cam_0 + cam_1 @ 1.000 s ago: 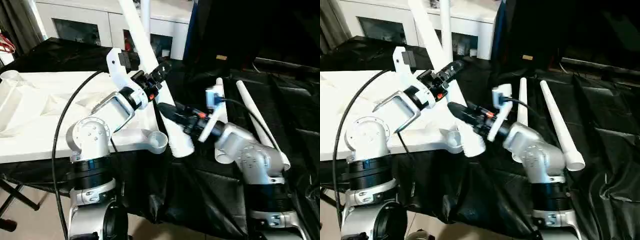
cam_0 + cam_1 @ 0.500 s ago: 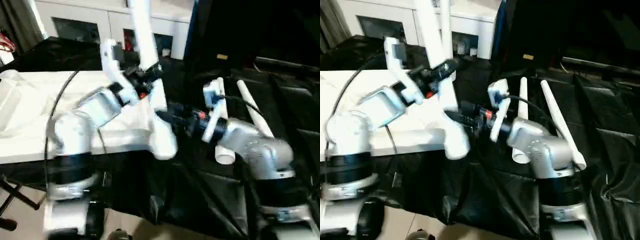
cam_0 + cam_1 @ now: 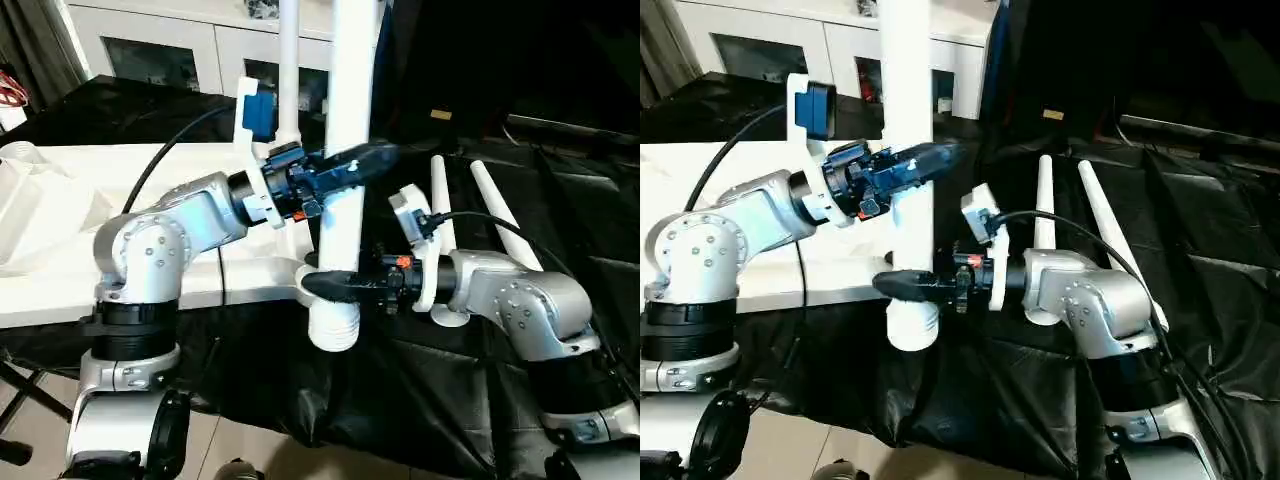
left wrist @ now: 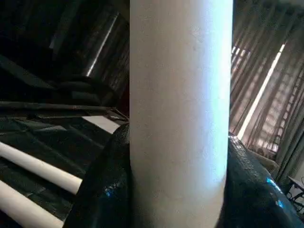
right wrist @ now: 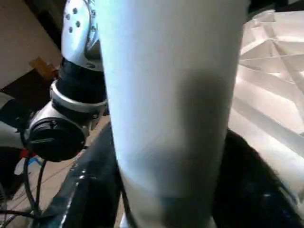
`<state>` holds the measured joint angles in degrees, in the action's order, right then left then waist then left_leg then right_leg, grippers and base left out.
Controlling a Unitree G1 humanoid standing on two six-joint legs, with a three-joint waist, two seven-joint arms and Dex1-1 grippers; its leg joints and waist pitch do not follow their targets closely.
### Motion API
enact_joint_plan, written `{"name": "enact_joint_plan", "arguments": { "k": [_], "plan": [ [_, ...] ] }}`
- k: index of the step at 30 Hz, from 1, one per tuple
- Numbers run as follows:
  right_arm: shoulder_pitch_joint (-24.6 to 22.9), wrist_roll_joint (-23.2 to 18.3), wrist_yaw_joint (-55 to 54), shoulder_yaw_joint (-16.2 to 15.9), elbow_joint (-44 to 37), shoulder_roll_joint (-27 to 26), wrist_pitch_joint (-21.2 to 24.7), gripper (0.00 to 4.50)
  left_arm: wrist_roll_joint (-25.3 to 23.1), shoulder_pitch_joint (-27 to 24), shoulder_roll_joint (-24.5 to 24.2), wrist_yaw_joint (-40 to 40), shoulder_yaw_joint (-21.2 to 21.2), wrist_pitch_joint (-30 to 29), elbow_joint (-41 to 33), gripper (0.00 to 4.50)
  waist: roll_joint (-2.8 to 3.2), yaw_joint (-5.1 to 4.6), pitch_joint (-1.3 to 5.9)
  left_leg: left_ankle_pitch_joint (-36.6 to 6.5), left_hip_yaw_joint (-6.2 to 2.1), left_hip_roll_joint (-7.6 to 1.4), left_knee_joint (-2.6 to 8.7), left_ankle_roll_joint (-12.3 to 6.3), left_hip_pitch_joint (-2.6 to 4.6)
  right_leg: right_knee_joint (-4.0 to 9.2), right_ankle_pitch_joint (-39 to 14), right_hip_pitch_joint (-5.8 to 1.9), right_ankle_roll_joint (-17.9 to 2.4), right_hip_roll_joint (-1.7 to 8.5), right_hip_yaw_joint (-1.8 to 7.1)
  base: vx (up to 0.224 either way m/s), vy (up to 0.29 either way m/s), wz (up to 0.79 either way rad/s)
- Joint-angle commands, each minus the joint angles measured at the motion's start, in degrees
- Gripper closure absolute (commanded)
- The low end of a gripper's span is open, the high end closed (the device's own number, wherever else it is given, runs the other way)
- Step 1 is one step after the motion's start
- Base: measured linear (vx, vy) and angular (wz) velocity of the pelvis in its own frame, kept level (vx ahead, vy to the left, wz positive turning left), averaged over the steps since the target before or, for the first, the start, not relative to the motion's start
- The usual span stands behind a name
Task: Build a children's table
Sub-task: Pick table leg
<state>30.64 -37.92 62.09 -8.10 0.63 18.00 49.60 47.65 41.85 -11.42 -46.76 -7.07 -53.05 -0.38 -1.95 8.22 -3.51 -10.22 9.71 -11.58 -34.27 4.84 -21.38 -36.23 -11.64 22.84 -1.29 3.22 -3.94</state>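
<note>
Fingers (image 4: 102, 190) flank upright leg (image 3: 348, 150).

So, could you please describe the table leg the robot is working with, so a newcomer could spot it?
Start at the white tabletop. At its near right corner, one white leg stands upright, gripped by both grippers, left above right. The other loose legs lie flat on black sheeting.
</note>
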Motion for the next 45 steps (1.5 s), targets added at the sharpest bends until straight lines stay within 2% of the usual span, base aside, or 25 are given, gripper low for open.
{"name": "enact_joint_plan", "arguments": {
  "k": [1,4,8,9,12,13,14,15,16,17,18,20,23,25,27,30,32,36,37,41,42,44,45],
  "plan": [
    [0.9,0.5,-0.8,-0.1,0.4,0.3,-0.3,2.31,0.6,1.4,0.1,-0.7,0.1,0.6,0.0,2.68,0.16,0.05,4.29,-4.8,-0.36,-1.48,3.57,0.59,0.54,3.96,-4.7,-3.55,-9.2,4.64,2.97,0.0,0.0,0.0],
    [0.9,1.3,-2.2,-0.2,0.8,0.1,-0.8,2.52,1.0,1.0,-0.2,-1.0,0.2,0.7,-0.2,2.68,0.24,0.0,4.35,-4.5,-0.35,-1.46,3.54,0.7,0.6,3.86,-3.9,-3.51,-9.4,4.57,2.95,0.0,0.0,0.0],
    [0.9,1.7,-4.2,0.6,0.8,-0.6,-0.9,2.56,1.0,0.4,0.0,-0.1,-0.2,1.3,-0.7,2.68,0.26,-0.03,4.36,-4.8,-0.32,-1.48,3.53,0.76,0.63,3.85,-3.7,-3.51,-9.8,4.59,2.94,0.0,0.0,0.0],
    [0.7,1.7,-4.7,0.9,0.4,-0.8,-0.8,2.57,0.7,0.4,0.3,1.2,-0.5,1.5,-0.4,2.12,0.3,0.0,4.35,-5.0,-0.32,-1.48,3.54,0.83,0.64,3.88,-4.0,-3.53,-9.7,4.61,2.94,0.0,0.0,0.0],
    [0.5,2.0,-6.4,1.4,0.0,-1.5,-1.1,2.58,0.2,0.3,0.9,3.5,-1.3,1.8,-0.2,1.9,0.5,0.0,4.31,-5.3,-0.38,-1.53,3.6,1.29,0.64,3.93,-4.2,-3.48,-9.6,4.61,2.95,0.0,0.0,0.0],
    [0.5,2.1,-6.9,1.6,0.0,-1.7,-1.3,2.58,0.1,0.2,1.1,4.0,-1.5,2.0,-0.3,1.79,0.39,0.01,4.37,-5.3,-0.38,-1.49,3.58,1.42,0.63,3.86,-4.1,-3.59,-9.6,4.59,2.92,0.0,0.0,0.0],
    [0.4,3.3,-9.5,2.1,-0.3,-2.6,-3.1,2.58,-2.9,-0.2,1.6,8.2,-1.1,3.6,-1.1,1.65,0.56,0.04,4.36,-5.2,-0.41,-1.51,3.58,1.48,0.6,3.85,-3.8,-3.54,-9.5,4.6,2.96,0.0,0.0,0.0],
    [0.5,3.9,-11.0,2.4,-0.3,-3.2,-3.8,2.58,-4.8,-0.3,1.8,10.8,-0.6,3.6,-1.4,1.65,0.48,-0.14,4.34,-5.3,-0.48,-1.58,3.64,1.75,0.56,3.92,-3.6,-3.54,-9.2,4.56,2.94,0.0,0.0,0.0],
    [0.5,4.0,-11.3,2.5,-0.3,-3.3,-4.0,2.59,-5.2,-0.3,1.8,11.5,-0.5,3.7,-1.4,1.51,0.51,-0.12,4.39,-5.4,-0.51,-1.68,3.67,2.0,0.67,3.83,-3.6,-3.54,-9.1,4.65,2.94,0.0,0.0,0.0],
    [0.6,5.4,-14.6,3.1,-0.5,-4.6,-5.7,2.59,-9.9,-1.1,2.1,16.5,1.5,4.3,-3.0,1.5,0.45,-0.17,4.41,-5.2,-0.48,-1.56,3.62,1.88,0.61,3.83,-3.6,-3.64,-8.7,4.57,2.95,0.0,0.0,0.0],
    [0.6,5.7,-16.2,3.4,-0.6,-5.4,-6.1,2.59,-11.1,-1.5,2.9,19.5,1.8,3.7,-3.9,1.49,0.5,-0.35,4.41,-5.1,-0.6,-1.83,3.72,2.19,0.63,3.7,-3.1,-3.58,-8.4,4.62,2.99,0.0,0.0,0.0],
    [0.5,6.4,-19.0,3.8,-0.9,-7.0,-7.0,2.59,-12.7,-2.0,6.3,27.5,0.5,2.7,-5.0,1.49,0.36,-0.33,4.43,-4.7,-0.45,-1.62,3.6,1.99,0.59,3.81,-2.9,-3.66,-8.6,4.61,2.98,0.0,0.0,0.0],
    [0.3,7.0,-21.0,3.7,-1.2,-8.2,-7.5,2.59,-15.0,-2.1,8.2,33.0,-0.1,3.2,-5.0,1.49,0.35,-0.17,4.41,-4.5,-0.48,-1.58,3.53,1.88,0.53,3.78,-2.2,-3.69,-8.8,4.53,3.01,0.0,0.0,0.0],
    [0.2,7.5,-21.9,3.6,-1.3,-8.9,-7.9,2.59,-15.8,-2.1,9.5,35.5,-0.6,4.2,-5.0,1.49,0.28,-0.2,4.35,-4.7,-0.45,-1.42,3.52,1.6,0.49,4.07,-3.1,-3.67,-8.0,4.47,2.99,0.0,0.0,0.0],
    [-0.2,8.5,-24.4,3.1,-1.5,-10.3,-8.7,2.59,-17.7,-1.9,11.6,40.1,-1.3,6.5,-5.4,1.77,0.18,-0.3,4.37,-4.8,-0.49,-1.46,3.53,1.56,0.42,4.11,-3.5,-3.68,-7.4,4.44,3.01,0.0,0.0,0.0],
    [-0.3,9.4,-26.0,2.8,-1.6,-11.3,-9.2,2.59,-18.7,-1.7,12.8,42.6,-2.0,7.2,-5.7,1.97,0.14,-0.32,4.35,-5.1,-0.51,-1.39,3.53,1.47,0.44,4.22,-4.2,-3.61,-6.8,4.43,2.99,0.0,0.0,0.0],
    [-0.3,9.8,-26.6,2.5,-1.7,-11.8,-9.4,2.59,-17.8,-1.6,13.2,42.6,-2.3,7.3,-5.8,2.22,0.36,-0.3,4.35,-4.9,-0.54,-1.42,3.53,1.45,0.5,4.13,-3.9,-3.45,-6.8,4.39,2.98,0.0,0.0,0.0],
    [-0.3,10.3,-27.2,2.3,-1.7,-12.1,-9.9,2.59,-16.2,-1.7,12.9,40.8,-2.3,7.0,-6.0,2.41,0.45,-0.31,4.33,-5.5,-0.55,-1.39,3.59,1.7,0.51,4.13,-3.8,-3.4,-6.9,4.38,2.94,0.0,0.0,0.0],
    [0.1,9.1,-26.9,3.5,-1.2,-12.2,-9.3,2.03,-13.7,-2.0,11.6,36.2,-2.0,6.6,-6.2,2.51,0.47,-0.23,4.32,-5.7,-0.52,-1.27,3.59,1.64,0.58,4.22,-4.3,-3.38,-6.9,4.44,2.93,0.0,0.0,0.0],
    [0.7,7.9,-24.9,4.1,-0.7,-10.9,-8.0,1.7,-11.5,-2.0,9.4,30.5,-1.5,5.7,-5.4,2.64,0.66,-0.28,4.34,-5.7,-0.53,-1.4,3.64,1.67,0.69,4.0,-3.6,-3.27,-7.2,4.29,2.94,0.0,0.0,0.0],
    [0.9,6.7,-20.7,3.6,-1.1,-8.1,-6.2,1.47,-9.8,-1.6,7.2,25.3,-1.2,5.2,-4.5,2.67,0.71,-0.28,4.34,-5.8,-0.48,-1.39,3.61,1.73,0.75,4.03,-3.4,-3.22,-7.3,4.25,2.94,0.0,0.0,0.0],
    [1.2,5.9,-17.7,3.4,-1.5,-6.0,-4.8,1.43,-8.6,-1.2,5.6,21.7,-1.1,4.9,-3.9,2.67,0.58,-0.11,4.23,-5.7,-0.41,-1.31,3.62,1.42,0.69,4.03,-3.4,-3.35,-7.0,4.17,3.01,0.0,0.0,0.0],
    [1.3,5.7,-17.0,3.4,-1.6,-5.5,-4.4,1.25,-8.4,-1.0,5.2,20.9,-1.1,4.9,-3.7,2.67,0.54,-0.1,4.23,-6.0,-0.43,-1.26,3.64,1.38,0.67,4.1,-3.9,-3.48,-7.0,4.23,2.97,0.0,0.0,0.0]
  ]
}}
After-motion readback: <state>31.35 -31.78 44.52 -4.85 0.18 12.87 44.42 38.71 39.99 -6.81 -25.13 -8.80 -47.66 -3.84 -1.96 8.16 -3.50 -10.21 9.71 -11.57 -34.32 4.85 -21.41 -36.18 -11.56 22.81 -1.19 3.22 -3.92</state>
